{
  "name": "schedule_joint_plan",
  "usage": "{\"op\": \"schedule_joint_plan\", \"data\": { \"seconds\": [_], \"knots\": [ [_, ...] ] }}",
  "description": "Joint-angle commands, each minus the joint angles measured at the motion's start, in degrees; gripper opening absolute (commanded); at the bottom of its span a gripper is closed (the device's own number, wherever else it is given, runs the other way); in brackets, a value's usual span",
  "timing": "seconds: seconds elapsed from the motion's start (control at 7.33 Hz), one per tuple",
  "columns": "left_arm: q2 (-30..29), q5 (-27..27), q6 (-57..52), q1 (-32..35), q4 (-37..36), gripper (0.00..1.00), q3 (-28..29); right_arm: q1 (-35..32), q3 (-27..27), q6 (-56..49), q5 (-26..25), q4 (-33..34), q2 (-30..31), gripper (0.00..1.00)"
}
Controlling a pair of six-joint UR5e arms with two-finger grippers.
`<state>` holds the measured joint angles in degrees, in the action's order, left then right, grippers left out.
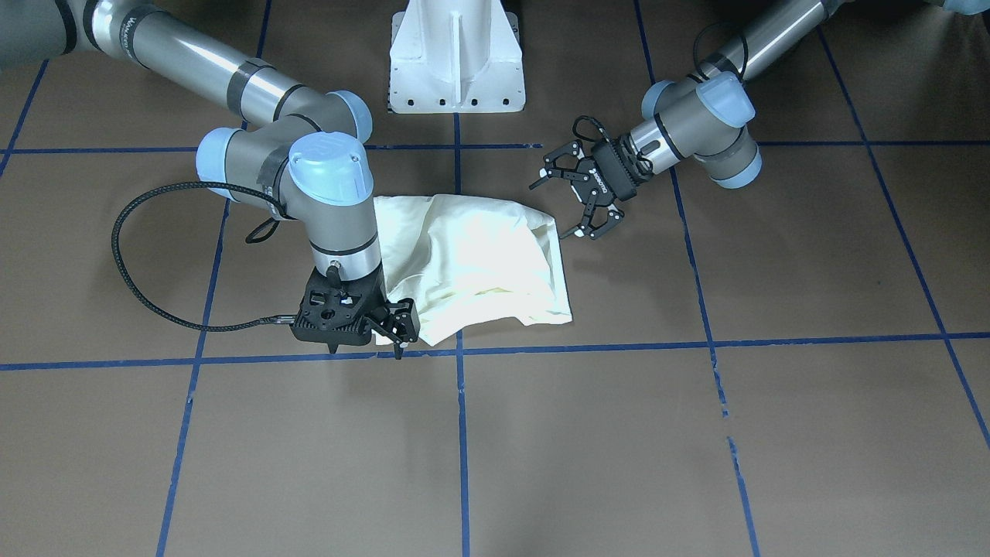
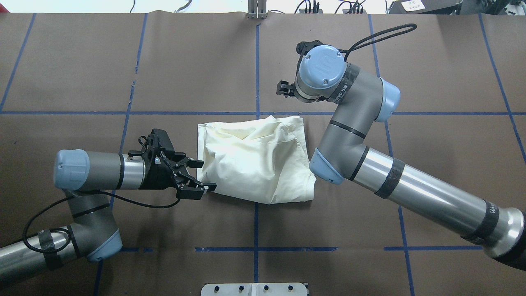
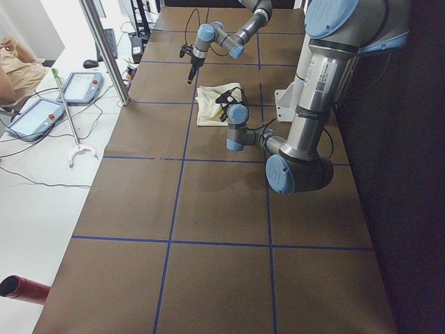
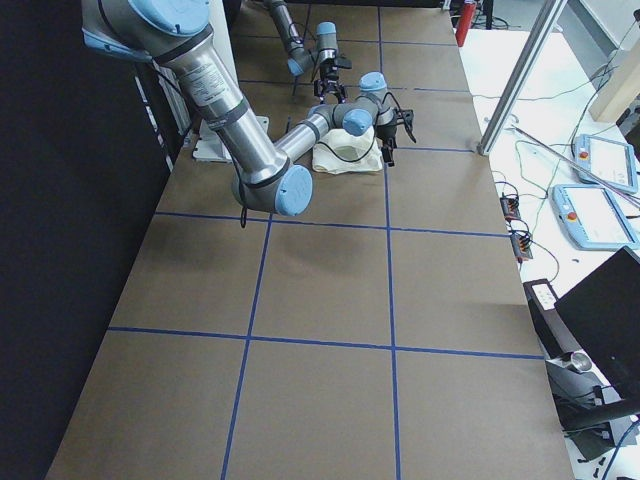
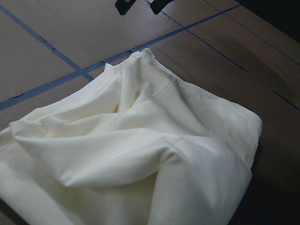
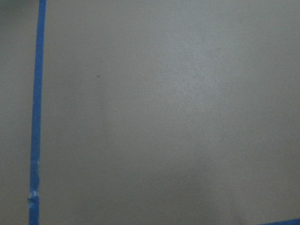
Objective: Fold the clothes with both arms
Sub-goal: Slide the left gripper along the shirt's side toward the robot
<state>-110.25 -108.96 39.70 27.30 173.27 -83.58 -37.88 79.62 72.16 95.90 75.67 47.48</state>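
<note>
The clothes (image 2: 254,158) lie as one cream-white, loosely bunched bundle at the table's middle, also seen in the front view as clothes (image 1: 472,263) and filling the left wrist view as clothes (image 5: 140,150). My left gripper (image 2: 207,175) lies low and tilted down at the bundle's left edge, open, fingertips just short of the fabric; the front view shows this left gripper (image 1: 551,209) empty. My right gripper (image 2: 282,88) hangs pointing down beyond the bundle's far right corner, open and holding nothing. In the front view the right gripper (image 1: 400,348) stands beside the hem. The right wrist view shows only bare table.
Blue tape lines (image 2: 257,213) grid the brown table. The white pedestal base (image 1: 456,58) stands at the robot's side. Beyond the table's far edge are a metal post (image 3: 104,49) and two control tablets (image 3: 83,85).
</note>
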Motion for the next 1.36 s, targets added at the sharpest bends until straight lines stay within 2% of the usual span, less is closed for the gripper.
{"op": "schedule_joint_plan", "data": {
  "seconds": [0.0, 0.27, 0.41, 0.68, 0.82, 0.96, 1.23],
  "knots": [
    [-1.3, 0.3, -0.2, -1.3, 0.3, 0.89, 1.1, 0.0, 0.2, 0.0, -0.1, 0.0, 0.2, 1.0],
    [-1.5, 0.3, -0.2, -1.3, 0.4, 0.86, 1.0, 0.0, 0.5, 0.0, -0.1, 0.0, 0.5, 1.0],
    [-1.2, 0.3, -0.2, -1.3, 0.3, 0.75, 1.1, 0.0, 0.5, -0.5, -0.2, 0.0, 0.8, 1.0],
    [-0.6, 0.3, 0.1, -1.3, 0.6, 0.14, 0.8, 0.0, 0.6, -0.5, -0.3, -0.1, 1.0, 1.0],
    [-0.1, 0.3, 0.5, -1.2, 2.1, 0.0, 0.8, 0.0, 0.6, -0.5, -0.3, -0.1, 1.0, 1.0],
    [0.6, 0.2, 2.1, -1.2, 2.4, 0.0, 0.7, 0.0, 0.6, -0.5, -0.3, -0.1, 1.0, 1.0],
    [2.1, 0.3, 12.3, -1.3, 3.9, 0.0, 0.3, 0.0, 0.6, -0.4, -0.4, -0.1, 1.0, 1.0]
  ]
}}
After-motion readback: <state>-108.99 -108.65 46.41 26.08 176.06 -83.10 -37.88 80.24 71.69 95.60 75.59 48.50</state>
